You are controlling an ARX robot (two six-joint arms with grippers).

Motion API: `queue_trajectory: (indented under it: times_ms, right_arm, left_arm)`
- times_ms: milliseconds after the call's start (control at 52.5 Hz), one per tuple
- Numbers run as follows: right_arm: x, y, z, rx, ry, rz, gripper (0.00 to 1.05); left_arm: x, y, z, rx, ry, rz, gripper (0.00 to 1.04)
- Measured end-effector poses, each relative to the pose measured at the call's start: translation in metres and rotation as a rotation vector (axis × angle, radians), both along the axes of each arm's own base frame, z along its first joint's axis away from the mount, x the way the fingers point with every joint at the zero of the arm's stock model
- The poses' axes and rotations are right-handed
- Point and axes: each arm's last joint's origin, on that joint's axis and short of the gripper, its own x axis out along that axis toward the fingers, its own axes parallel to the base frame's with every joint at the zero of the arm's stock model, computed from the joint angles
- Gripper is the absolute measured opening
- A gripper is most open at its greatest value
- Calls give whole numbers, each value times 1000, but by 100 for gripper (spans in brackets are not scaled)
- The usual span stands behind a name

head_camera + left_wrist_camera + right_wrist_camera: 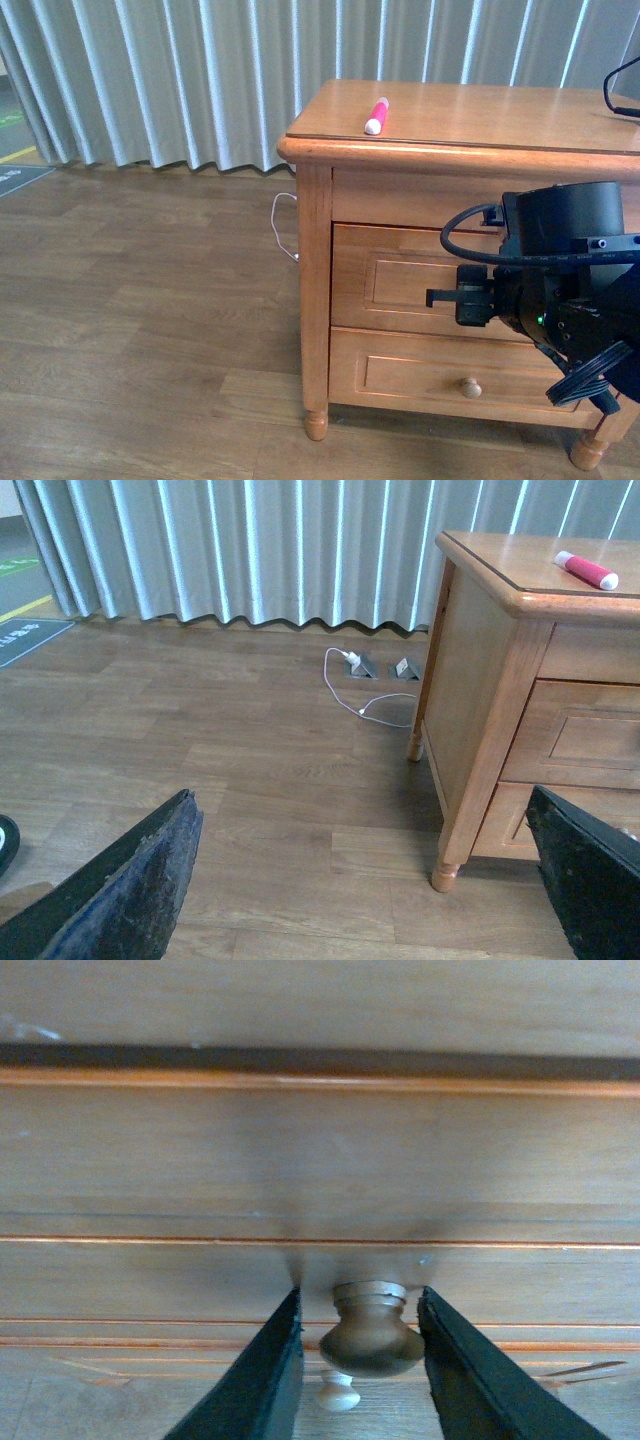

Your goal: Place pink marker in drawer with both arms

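The right gripper (360,1298) is set around the round knob (370,1335) of the drawer (400,282), its jaws parted only a little wider than the knob. One finger (455,1370) is seen against the knob's side, while a thin gap is left at the other finger (265,1375), so nothing is clamped. The drawer front is seen shut, flush in the cabinet (316,300), with the lower drawer (430,375) beneath it. The left gripper (360,798) is held spread wide over the wooden floor (250,780), beside the cabinet, and nothing is held in it. The pink marker (376,116) is laid on the cabinet top, near its front edge, with the white end turned toward that edge.
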Motion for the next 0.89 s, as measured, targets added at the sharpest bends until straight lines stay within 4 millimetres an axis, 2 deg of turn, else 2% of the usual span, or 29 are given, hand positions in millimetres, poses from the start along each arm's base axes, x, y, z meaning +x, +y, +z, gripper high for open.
queue_trajectory:
  times_ms: [76, 114, 552, 894]
  right_arm:
    - [0, -2, -1, -5, 3, -2, 25]
    - [-1, -2, -1, -4, 5, -2, 23]
    - [-2, -3, -2, -2, 11, 1, 22]
    - [-10, -8, -5, 30, 20, 26, 22]
  left_arm:
    - [0, 0, 0, 0, 0, 0, 98]
    - [0, 0, 0, 0, 0, 0, 98]
    - [0, 0, 0, 0, 0, 0, 98]
    - [0, 0, 0, 0, 0, 0, 98]
